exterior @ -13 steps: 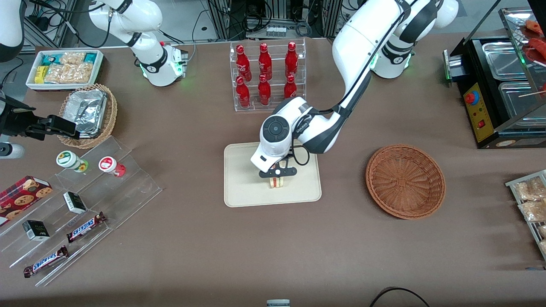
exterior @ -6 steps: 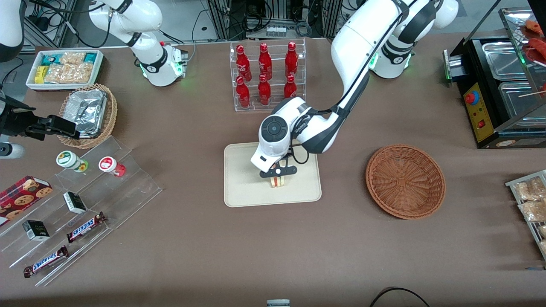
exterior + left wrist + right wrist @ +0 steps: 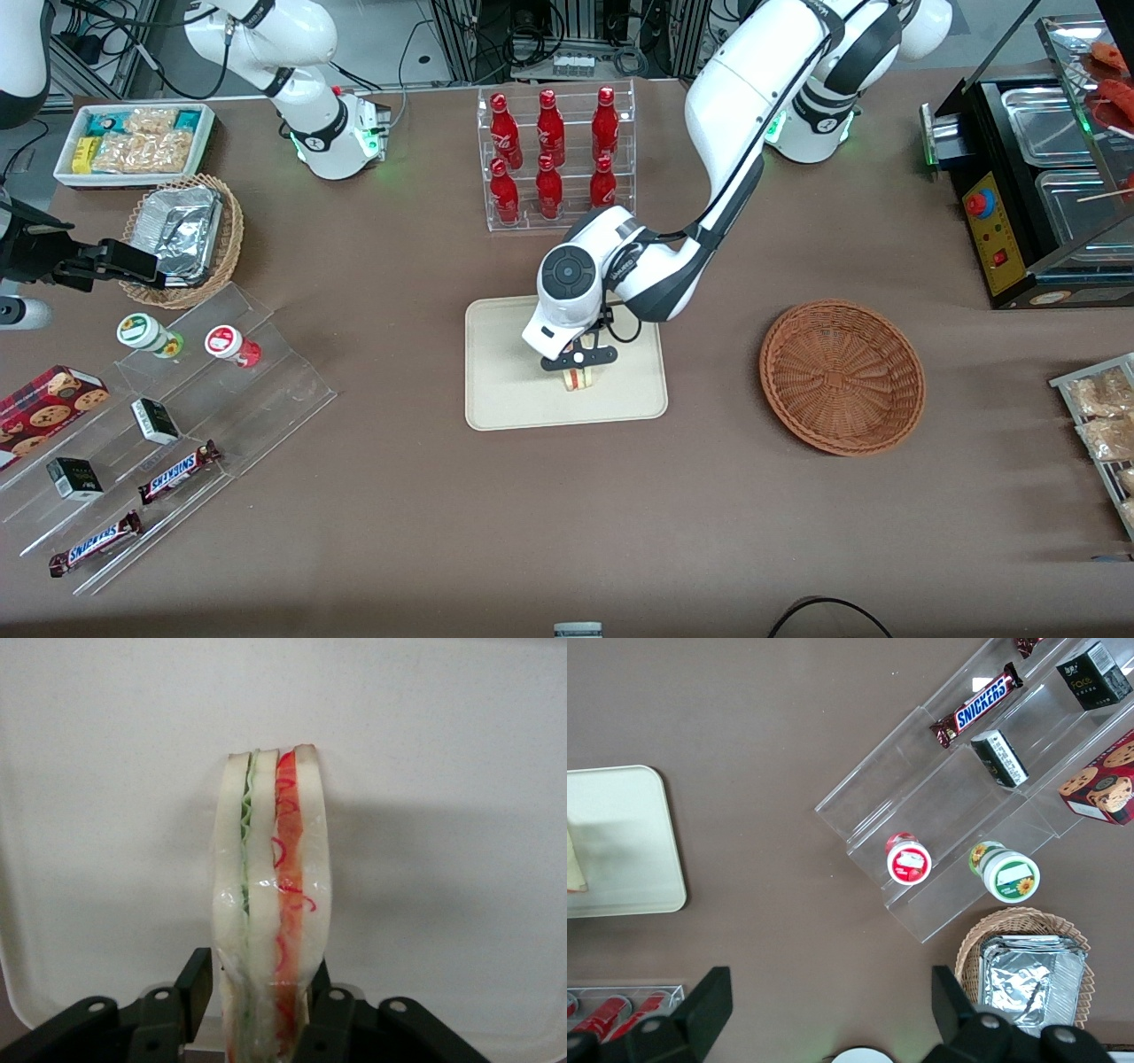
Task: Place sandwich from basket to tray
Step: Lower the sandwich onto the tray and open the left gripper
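Sandwich (image 3: 578, 379) stands on edge over the tray (image 3: 505, 390), clenched between the fingers of the end effector (image 3: 578, 368), its long axis running straight out from the fingers. Basket (image 3: 842, 377) lies well apart toward the working arm's end of the surface.

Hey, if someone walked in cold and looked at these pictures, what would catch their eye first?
Probably the white working arm bent low over the cream tray mid-table, its pincer shut on the sandwich, a pale wedge with green and red filling. Next, the empty reddish-brown basket beside the tray, toward the working arm's end. Then the clear rack of red bottles, farther from the front camera than the tray.
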Robot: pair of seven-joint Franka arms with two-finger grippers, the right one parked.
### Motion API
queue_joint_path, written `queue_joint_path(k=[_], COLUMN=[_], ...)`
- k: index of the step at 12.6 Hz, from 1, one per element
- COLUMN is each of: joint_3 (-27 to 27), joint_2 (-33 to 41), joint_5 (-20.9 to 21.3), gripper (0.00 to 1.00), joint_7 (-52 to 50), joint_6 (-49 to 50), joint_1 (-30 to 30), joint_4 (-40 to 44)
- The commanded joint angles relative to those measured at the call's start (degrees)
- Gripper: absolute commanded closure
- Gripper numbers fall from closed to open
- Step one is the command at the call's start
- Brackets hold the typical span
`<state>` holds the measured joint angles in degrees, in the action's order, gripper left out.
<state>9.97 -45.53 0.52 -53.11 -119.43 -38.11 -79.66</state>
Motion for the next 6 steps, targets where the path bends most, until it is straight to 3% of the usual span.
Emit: queue_joint_path(k=[1,6], joint_3=[-0.7,-0.7], joint_2=[-0.1,3.2], joint_5=[0.7,0.4], gripper=[0.0,0.0], joint_7=[-1.2,-1.2], joint_6=[0.8,7.6], joint_1=[-0.7,-0.2], joint_4=[1.9,6.6])
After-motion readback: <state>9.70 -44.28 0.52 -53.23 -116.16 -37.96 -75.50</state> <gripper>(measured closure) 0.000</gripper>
